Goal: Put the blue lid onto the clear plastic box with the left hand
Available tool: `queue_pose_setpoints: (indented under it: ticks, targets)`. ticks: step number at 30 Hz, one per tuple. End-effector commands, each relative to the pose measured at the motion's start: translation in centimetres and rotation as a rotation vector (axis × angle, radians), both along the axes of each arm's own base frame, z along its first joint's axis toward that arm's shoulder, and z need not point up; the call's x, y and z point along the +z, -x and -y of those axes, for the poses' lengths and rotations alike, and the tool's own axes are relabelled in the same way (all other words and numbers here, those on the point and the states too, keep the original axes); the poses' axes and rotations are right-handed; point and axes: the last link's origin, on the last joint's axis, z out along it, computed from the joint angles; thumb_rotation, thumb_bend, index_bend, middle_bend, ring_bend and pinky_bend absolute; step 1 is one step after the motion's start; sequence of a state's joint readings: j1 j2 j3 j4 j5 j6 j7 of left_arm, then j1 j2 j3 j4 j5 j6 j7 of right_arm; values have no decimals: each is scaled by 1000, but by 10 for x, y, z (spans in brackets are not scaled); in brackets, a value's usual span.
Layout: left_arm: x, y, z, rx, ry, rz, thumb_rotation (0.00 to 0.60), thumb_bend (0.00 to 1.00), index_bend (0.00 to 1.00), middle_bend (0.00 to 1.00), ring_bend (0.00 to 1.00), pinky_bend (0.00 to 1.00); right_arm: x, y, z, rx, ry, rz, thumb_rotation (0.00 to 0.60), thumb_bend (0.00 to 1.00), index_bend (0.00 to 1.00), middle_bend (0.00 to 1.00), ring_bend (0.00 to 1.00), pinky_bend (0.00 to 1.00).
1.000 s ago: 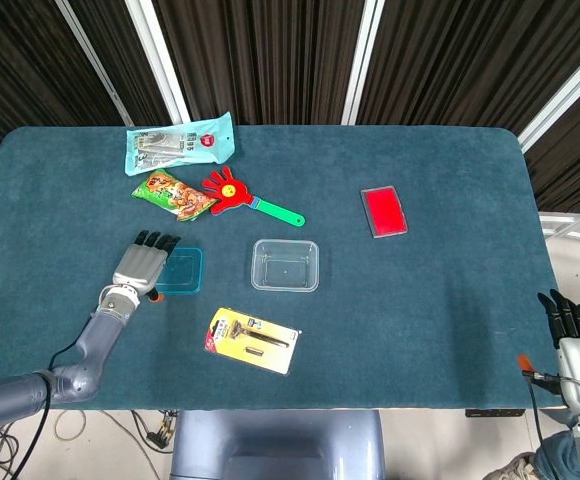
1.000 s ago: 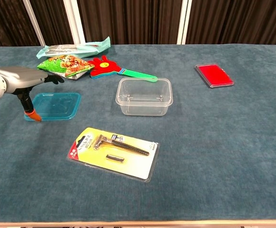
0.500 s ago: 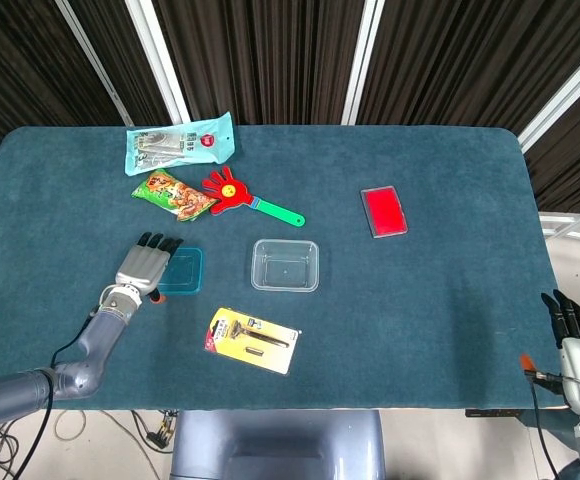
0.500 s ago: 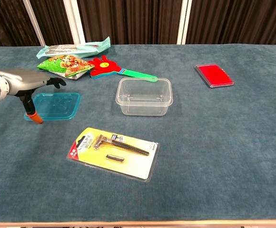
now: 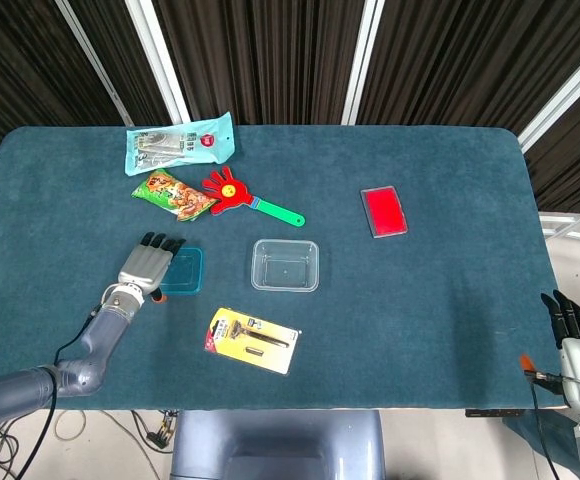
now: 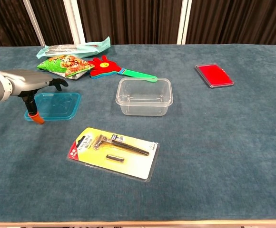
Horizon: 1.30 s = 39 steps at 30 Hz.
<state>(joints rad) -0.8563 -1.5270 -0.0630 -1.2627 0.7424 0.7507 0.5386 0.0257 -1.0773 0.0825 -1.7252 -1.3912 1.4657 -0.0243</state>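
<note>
The blue lid point(image 5: 182, 270) point(image 6: 56, 105) lies flat on the table, left of the clear plastic box point(image 5: 285, 265) point(image 6: 144, 97), which stands upright and uncovered. My left hand point(image 5: 146, 265) point(image 6: 29, 81) hovers over the lid's left edge, palm down, fingers stretched forward, holding nothing. Its orange-tipped thumb point(image 6: 34, 117) points down at the lid's near left corner. My right hand point(image 5: 576, 330) hangs off the table's right side, fingers spread, holding nothing.
A razor on a yellow card point(image 5: 253, 340) point(image 6: 113, 152) lies in front of the box. Behind it are a red hand-shaped clapper point(image 5: 246, 198), a snack bag point(image 5: 173, 194) and a light-blue packet point(image 5: 180, 143). A red flat case point(image 5: 383, 210) lies at the right.
My left hand has shifted slightly right and forward over the lid, and its thumb moved nearer the lid's corner. The right hand stayed still.
</note>
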Motion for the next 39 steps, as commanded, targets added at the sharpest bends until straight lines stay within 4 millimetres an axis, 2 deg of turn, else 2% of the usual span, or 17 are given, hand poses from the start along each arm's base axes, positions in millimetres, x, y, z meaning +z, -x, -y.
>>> queue_pose_setpoints:
  ticks: [1, 24, 32, 39]
  targets:
    - [0, 1, -1, 4, -3, -1, 600, 57, 0, 128, 0, 0, 0, 0, 0, -1, 0, 2, 600, 336, 0, 14, 0, 0]
    - [-2, 6, -7, 31, 3, -36, 600, 65, 0, 142, 0, 0, 0, 1, -1, -8, 1, 6, 600, 336, 0, 14, 0, 0]
    - [-4, 4, -7, 31, 11, -32, 600, 95, 8, 222, 5, 0, 1, 0, 0, -12, 8, 12, 600, 336, 0, 14, 0, 0]
    - [3, 0, -8, 52, -6, 11, 600, 176, 19, 297, 33, 0, 0, 1, -2, -10, 6, 13, 600, 336, 0, 14, 0, 0]
